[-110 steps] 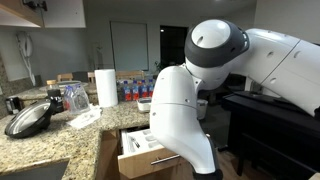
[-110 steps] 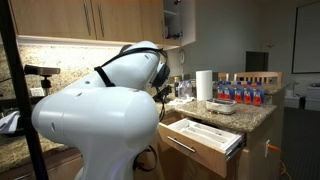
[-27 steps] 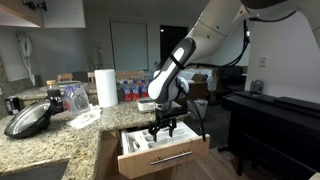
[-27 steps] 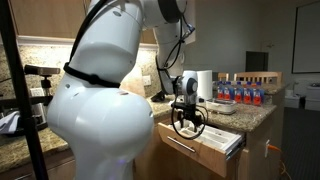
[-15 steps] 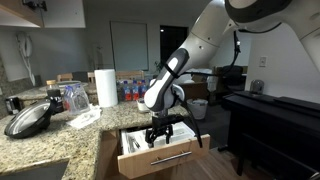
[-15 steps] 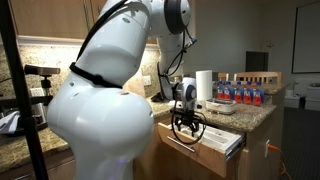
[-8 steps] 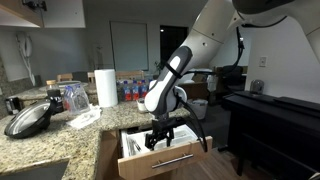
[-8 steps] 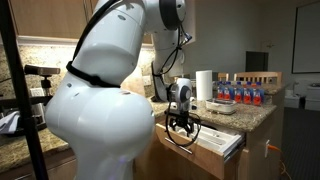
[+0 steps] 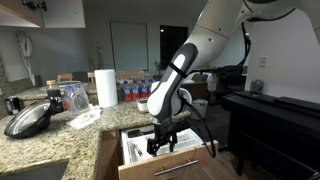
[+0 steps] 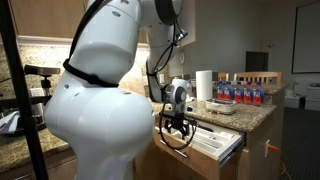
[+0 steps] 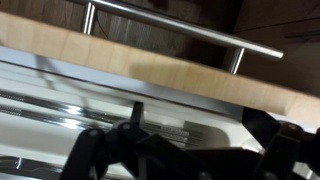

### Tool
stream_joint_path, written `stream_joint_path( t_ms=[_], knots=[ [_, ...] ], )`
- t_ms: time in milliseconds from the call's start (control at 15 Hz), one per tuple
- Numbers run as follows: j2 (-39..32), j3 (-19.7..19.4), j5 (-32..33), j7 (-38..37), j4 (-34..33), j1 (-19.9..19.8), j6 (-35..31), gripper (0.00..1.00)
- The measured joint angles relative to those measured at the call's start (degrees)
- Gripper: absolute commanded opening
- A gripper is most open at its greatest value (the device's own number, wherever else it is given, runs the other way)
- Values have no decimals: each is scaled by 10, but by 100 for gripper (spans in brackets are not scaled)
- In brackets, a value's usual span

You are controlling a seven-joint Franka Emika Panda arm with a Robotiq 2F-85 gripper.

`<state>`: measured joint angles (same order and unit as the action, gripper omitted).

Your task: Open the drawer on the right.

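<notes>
My hand (image 9: 160,141) hangs over the open drawer (image 9: 170,167), its fingers (image 11: 135,118) spread wide and pinching nothing. The drawer stands out from the cabinet run just below the edge of the granite worktop (image 9: 50,142). Its light wood front faces the room, and the long silver bar handle (image 9: 177,160) runs across that front.

In the wrist view I look down past the dark fingers onto the white inside of the drawer and its divided tray (image 11: 60,105), where bright metal pieces lie lengthwise. The top edge of the wood front crosses the picture beyond them, and the handle shows further out. My fingertips sit low over the tray, on the inner side of the front. I cannot tell whether they touch anything.

In an exterior view my hand (image 10: 178,127) is above the front part of the drawer (image 10: 220,143), and my wrist points straight down.

On the worktop behind the drawer stand a paper towel roll (image 9: 105,87) and a row of bottles (image 9: 134,89) with red labels. A dark round pan (image 9: 28,119) lies well apart, toward the sink end.
</notes>
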<state>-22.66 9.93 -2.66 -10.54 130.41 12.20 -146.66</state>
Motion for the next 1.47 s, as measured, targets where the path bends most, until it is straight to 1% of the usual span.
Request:
stream_joint_path(
  t_ms=[467,733,800,1000,1200,1267,1333,1467],
  knots=[
    [6,5,-1,-1,16,1,-21,100],
    [11,9,-1,-2,37,1,-64,100],
    [17,11,-5,-3,52,1,-89,100],
    [51,16,-25,-12,123,2,-203,100],
    [84,12,-26,-52,182,11,-290,100],
    [100,8,-26,-64,199,16,-306,100],
    [117,3,-23,-71,211,25,-304,100],
    [157,-10,-12,-94,220,57,-271,100]
  ],
)
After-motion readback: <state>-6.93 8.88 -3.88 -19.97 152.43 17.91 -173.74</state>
